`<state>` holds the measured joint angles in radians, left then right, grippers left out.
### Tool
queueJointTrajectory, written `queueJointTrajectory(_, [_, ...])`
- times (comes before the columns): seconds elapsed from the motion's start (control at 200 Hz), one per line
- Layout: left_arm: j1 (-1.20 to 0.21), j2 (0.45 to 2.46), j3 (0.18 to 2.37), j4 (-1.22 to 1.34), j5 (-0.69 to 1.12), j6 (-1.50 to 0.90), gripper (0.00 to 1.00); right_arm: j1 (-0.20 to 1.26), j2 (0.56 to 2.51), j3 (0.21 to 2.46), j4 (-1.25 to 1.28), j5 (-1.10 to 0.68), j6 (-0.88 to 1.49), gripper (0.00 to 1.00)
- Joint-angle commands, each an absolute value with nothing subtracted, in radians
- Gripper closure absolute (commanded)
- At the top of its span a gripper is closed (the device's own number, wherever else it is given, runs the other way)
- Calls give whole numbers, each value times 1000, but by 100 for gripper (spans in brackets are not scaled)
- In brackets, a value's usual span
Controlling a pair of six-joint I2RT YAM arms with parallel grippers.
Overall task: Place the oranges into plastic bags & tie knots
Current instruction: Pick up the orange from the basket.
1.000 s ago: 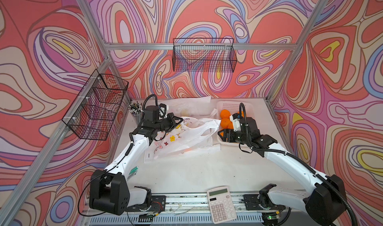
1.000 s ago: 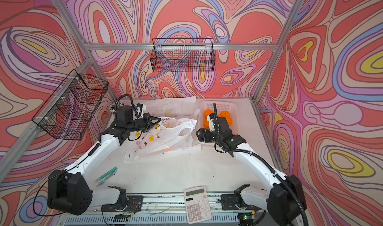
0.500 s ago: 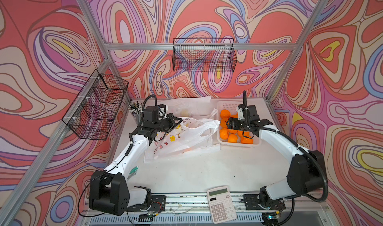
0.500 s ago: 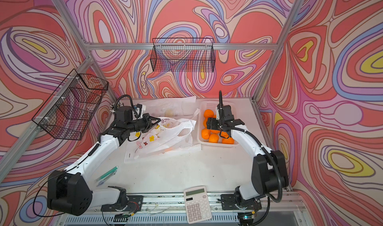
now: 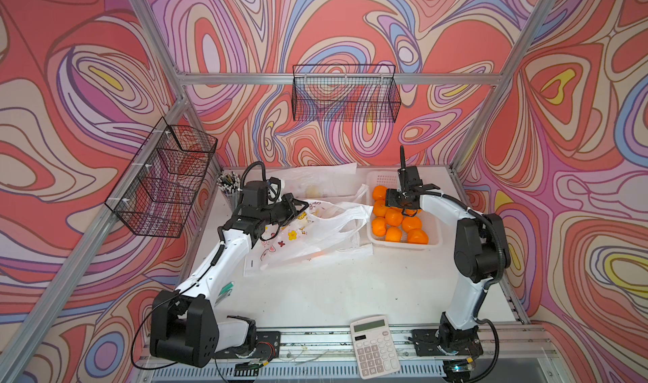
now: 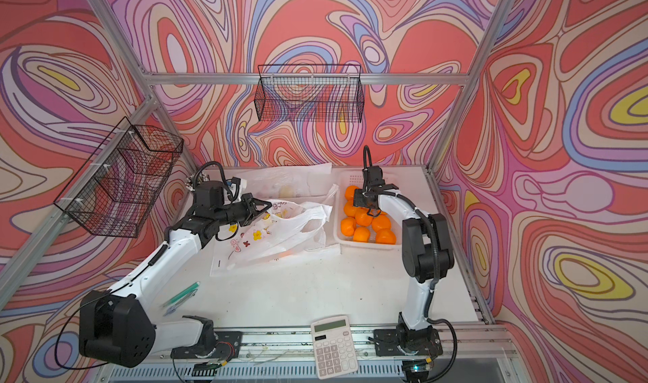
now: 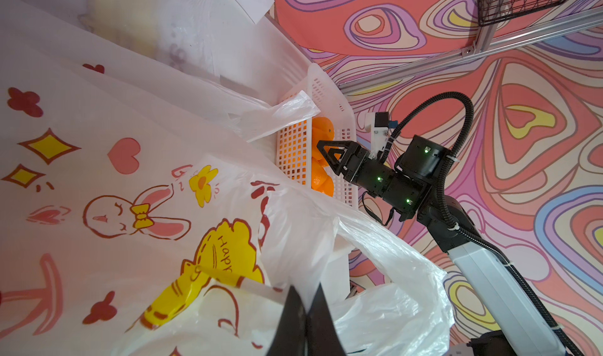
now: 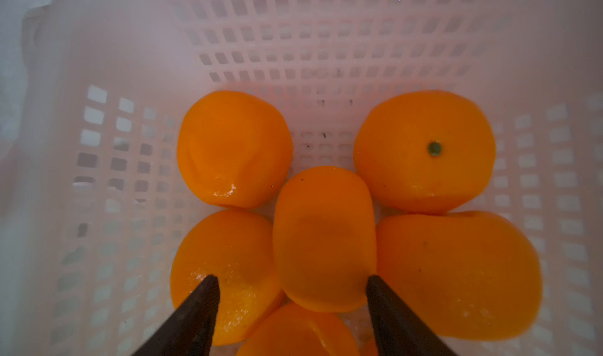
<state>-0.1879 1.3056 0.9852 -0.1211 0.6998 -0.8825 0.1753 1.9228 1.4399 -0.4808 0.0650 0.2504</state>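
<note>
Several oranges point(image 5: 399, 227) point(image 6: 364, 228) lie in a white perforated basket point(image 5: 436, 223) at the back right. My right gripper point(image 5: 402, 210) point(image 8: 290, 282) is down among them, open. Its fingers point(image 8: 208, 292) stand either side of the near end of one orange point(image 8: 323, 237), with a gap on one side. A printed plastic bag point(image 5: 315, 237) point(image 6: 280, 237) point(image 7: 130, 207) lies left of the basket, its mouth toward it. My left gripper point(image 5: 303, 207) point(image 7: 306, 289) is shut on the bag's upper edge and holds it up. Another plastic bag point(image 5: 315, 181) lies flat behind. No knots show.
A calculator point(image 5: 373, 346) sits at the table's front edge. A pen cup point(image 5: 229, 188) stands at the back left, and a green pen point(image 6: 182, 293) lies by the left arm. Black wire baskets hang on the back wall point(image 5: 345, 93) and the left wall point(image 5: 164, 177).
My right arm has swung from the basket's near left corner to over the basket and lowered onto the oranges, with its jaws a little narrower. The left gripper and the bag have not moved.
</note>
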Motion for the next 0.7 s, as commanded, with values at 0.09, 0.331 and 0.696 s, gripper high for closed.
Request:
queueJointTrajectory(0.09, [-181,1285,976,-149,707,-853,100,169,1993,1508,-509,132,232,25])
queueJointTrajectory(0.331, [-181,1285,977,-155,707,-848,100,169,2071,1557,-518,172,222,33])
queueJointTrajectory(0.696, [-181,1281,979,-166,706,-845,100,169,1928,1490,-480,160,204,54])
